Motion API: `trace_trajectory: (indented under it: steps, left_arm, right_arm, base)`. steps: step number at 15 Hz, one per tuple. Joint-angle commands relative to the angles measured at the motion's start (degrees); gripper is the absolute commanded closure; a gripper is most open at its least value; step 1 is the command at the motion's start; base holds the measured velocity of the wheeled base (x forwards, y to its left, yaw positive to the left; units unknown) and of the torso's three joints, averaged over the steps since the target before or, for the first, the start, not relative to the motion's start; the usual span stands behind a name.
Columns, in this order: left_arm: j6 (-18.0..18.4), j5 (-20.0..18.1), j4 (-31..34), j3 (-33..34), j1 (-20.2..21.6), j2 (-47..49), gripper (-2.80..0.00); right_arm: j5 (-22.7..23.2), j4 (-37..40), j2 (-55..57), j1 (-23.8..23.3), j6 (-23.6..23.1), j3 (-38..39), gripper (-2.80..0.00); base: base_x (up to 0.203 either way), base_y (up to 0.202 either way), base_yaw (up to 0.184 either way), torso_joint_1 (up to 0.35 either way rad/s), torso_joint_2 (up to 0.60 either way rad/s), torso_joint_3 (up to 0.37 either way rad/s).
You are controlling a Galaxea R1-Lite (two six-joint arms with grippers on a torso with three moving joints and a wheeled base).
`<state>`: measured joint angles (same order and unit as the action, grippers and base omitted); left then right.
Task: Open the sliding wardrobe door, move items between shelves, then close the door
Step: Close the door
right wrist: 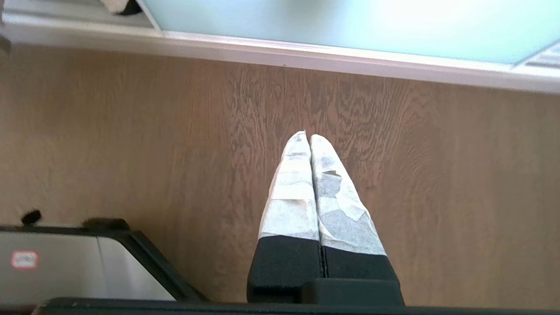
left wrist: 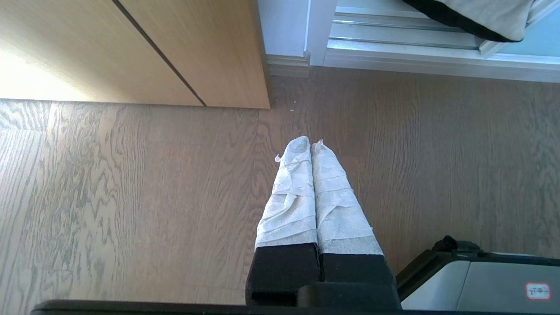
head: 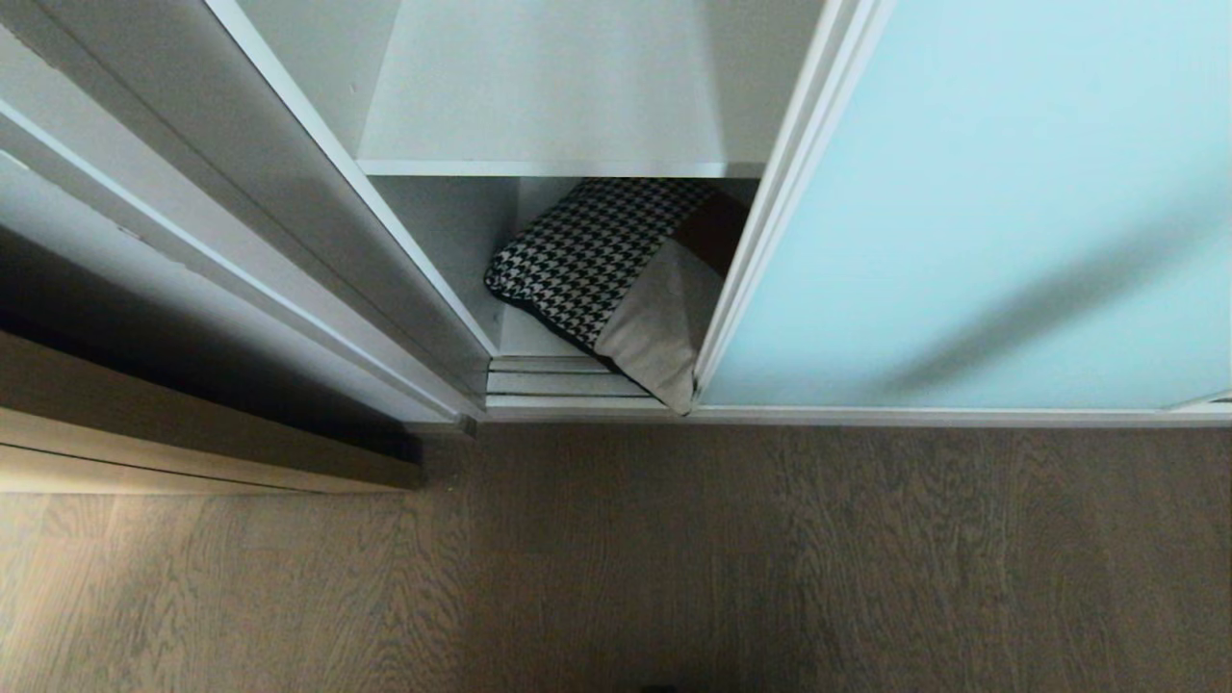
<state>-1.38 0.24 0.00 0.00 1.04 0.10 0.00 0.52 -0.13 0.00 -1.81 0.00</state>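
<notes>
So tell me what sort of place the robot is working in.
Most likely a bedroom or dressing area at home: a built-in wardrobe with a frosted aqua sliding door, white shelves, a patchwork cushion at the bottom, and wood-grain flooring.

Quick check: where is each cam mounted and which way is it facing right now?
Head: on the head, looking down into the open wardrobe at the houndstooth patchwork cushion beside the aqua frosted-glass sliding door; no arms show.
Left wrist: behind the shut left gripper, facing the wood-grain floor.
Right wrist: behind the shut right gripper, facing floor and door.
Shared: head and left wrist both see the cushion.
</notes>
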Motion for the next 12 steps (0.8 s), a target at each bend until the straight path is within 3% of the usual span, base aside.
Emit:
trace_trajectory:
  steps: [1, 4, 8, 12]
  left_arm:
    - [-0.03, 0.02, 0.00, 0.09, 0.02, 0.08, 0.00]
    - [-0.03, 0.02, 0.00, 0.09, 0.02, 0.08, 0.00]
    - [-0.03, 0.02, 0.00, 0.09, 0.02, 0.08, 0.00]
    - [-0.03, 0.02, 0.00, 0.09, 0.02, 0.08, 0.00]
  right_arm:
    - [0.34, -0.15, -0.04, 0.00, -3.56, 0.09, 0.00]
    - [0.53, -0.17, -0.04, 0.00, -4.92, 0.09, 0.00]
    - [0.00, -0.26, -0.04, 0.00, 0.76, 0.00, 0.00]
    - [0.00, -0.19, -0.04, 0.00, 0.85, 0.07, 0.00]
  base:
    - [0.000, 0.000, 0.000, 0.000, 0.00, 0.000]
    - [0.000, 0.000, 0.000, 0.000, 0.00, 0.000]
    - [0.000, 0.000, 0.000, 0.000, 0.00, 0.000]
    - [0.000, 0.000, 0.000, 0.000, 0.00, 0.000]
